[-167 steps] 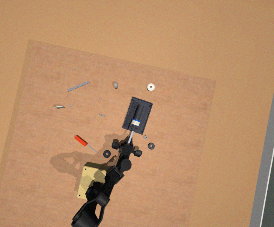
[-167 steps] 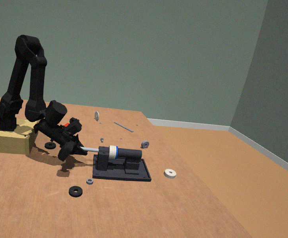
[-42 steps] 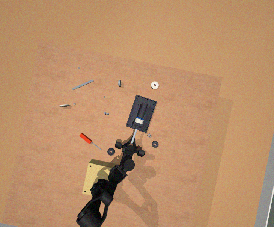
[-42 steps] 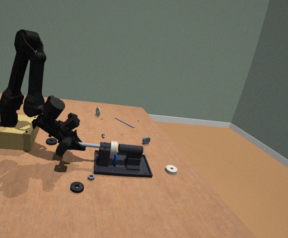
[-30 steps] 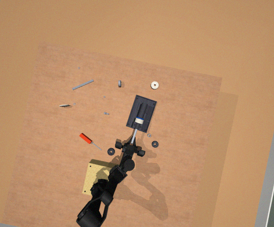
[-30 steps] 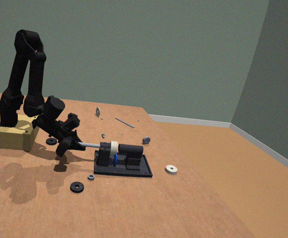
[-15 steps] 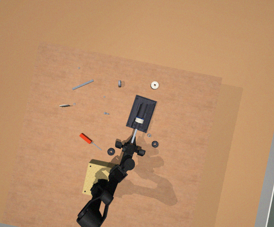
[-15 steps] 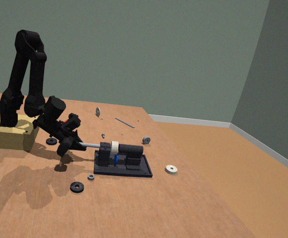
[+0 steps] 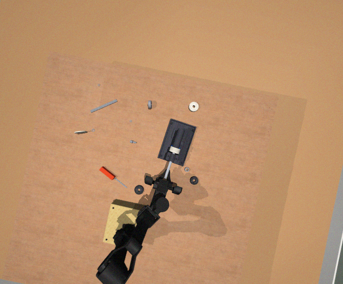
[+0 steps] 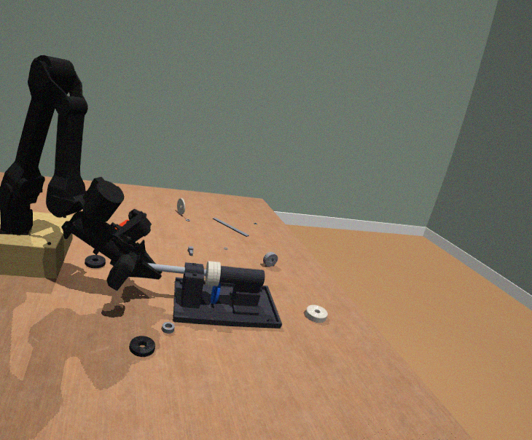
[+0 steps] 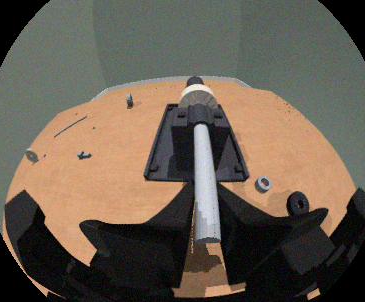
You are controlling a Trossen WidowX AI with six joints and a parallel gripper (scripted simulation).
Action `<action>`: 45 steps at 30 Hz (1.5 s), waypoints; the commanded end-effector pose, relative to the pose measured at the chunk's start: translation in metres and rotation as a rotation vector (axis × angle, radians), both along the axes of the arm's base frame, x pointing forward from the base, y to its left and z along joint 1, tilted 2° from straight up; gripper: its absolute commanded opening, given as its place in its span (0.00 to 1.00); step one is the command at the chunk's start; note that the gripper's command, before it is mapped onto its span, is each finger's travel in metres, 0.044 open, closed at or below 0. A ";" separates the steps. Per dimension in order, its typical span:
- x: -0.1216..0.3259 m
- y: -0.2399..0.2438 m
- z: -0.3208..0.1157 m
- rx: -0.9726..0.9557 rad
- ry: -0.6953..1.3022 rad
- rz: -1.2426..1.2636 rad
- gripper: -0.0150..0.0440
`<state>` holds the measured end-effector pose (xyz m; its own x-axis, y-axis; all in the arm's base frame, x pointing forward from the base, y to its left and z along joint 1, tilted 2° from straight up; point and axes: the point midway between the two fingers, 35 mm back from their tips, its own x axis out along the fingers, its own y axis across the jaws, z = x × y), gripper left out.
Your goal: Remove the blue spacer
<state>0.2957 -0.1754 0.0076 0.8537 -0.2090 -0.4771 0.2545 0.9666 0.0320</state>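
Observation:
My gripper (image 9: 165,176) (image 10: 154,268) (image 11: 201,184) is shut on the free end of the grey shaft (image 9: 168,168) (image 10: 170,268) (image 11: 204,150). The shaft runs through the smaller support block (image 10: 192,288). White spacers (image 9: 174,150) (image 10: 213,273) (image 11: 197,94) sit together on its line, against the big housing block (image 9: 178,134) (image 10: 243,278) at its round barrel, with a narrow gap to the support block. The blue spacer (image 10: 215,294) is below them, off the shaft, standing on edge within the dark base tray (image 10: 228,323). The shaft's far end is hidden.
A black ring (image 9: 192,180) (image 10: 141,347) (image 11: 295,204) and a small grey ring (image 9: 186,169) (image 10: 167,327) (image 11: 263,184) lie right of the shaft. Another black ring (image 9: 137,189) and a red screwdriver (image 9: 107,172) lie left. A white disc (image 9: 193,105) (image 10: 316,312) lies beyond the tray.

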 end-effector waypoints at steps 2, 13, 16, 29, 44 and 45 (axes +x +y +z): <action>0.003 -0.001 0.001 -0.001 -0.004 -0.001 0.25; 0.006 -0.002 0.001 -0.001 -0.004 -0.001 0.25; 0.007 -0.002 0.001 -0.001 -0.004 -0.001 0.25; 0.010 -0.003 0.001 -0.001 -0.005 -0.001 0.25; 0.014 -0.004 0.002 -0.001 -0.005 -0.001 0.25; 0.015 -0.004 0.002 -0.001 -0.005 -0.001 0.25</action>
<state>0.3077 -0.1785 0.0083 0.8544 -0.2086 -0.4758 0.2537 0.9668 0.0317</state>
